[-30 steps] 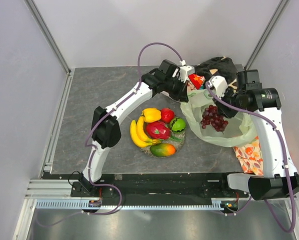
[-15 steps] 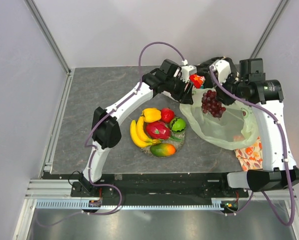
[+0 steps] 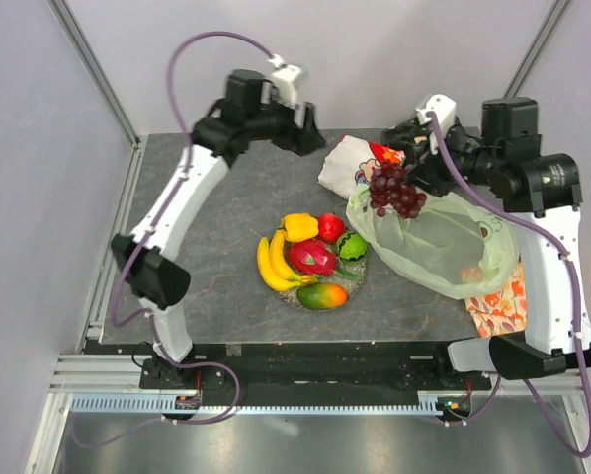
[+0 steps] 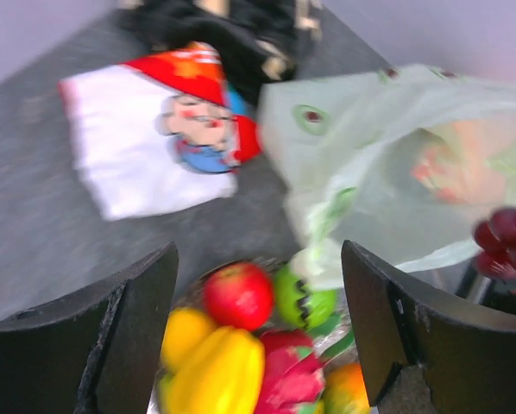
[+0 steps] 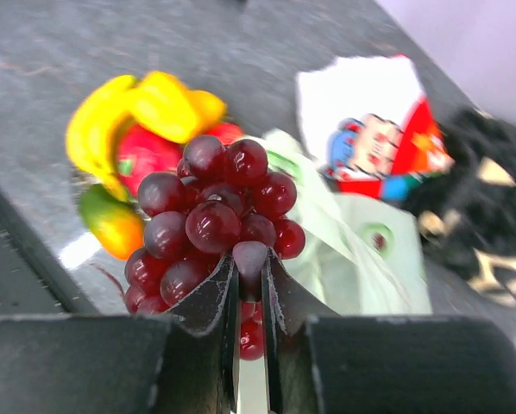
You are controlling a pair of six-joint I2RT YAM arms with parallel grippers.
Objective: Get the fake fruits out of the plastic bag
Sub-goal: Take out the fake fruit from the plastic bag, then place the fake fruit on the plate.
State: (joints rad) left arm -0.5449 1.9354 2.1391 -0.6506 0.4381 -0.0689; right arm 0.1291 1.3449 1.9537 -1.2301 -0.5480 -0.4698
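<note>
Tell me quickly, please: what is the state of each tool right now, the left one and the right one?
The left tool: open, holding nothing.
The right tool: closed on the purple grapes.

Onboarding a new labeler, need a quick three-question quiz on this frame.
1. True or false: the left claw is open and empty.
2. The right claw holds: A) nothing, B) the purple plastic grape bunch, C) a metal spoon?
3. Fill in: the glossy red plastic apple sits between the yellow plastic pepper and the green ____.
Key: 1 true; 2 B; 3 watermelon.
</note>
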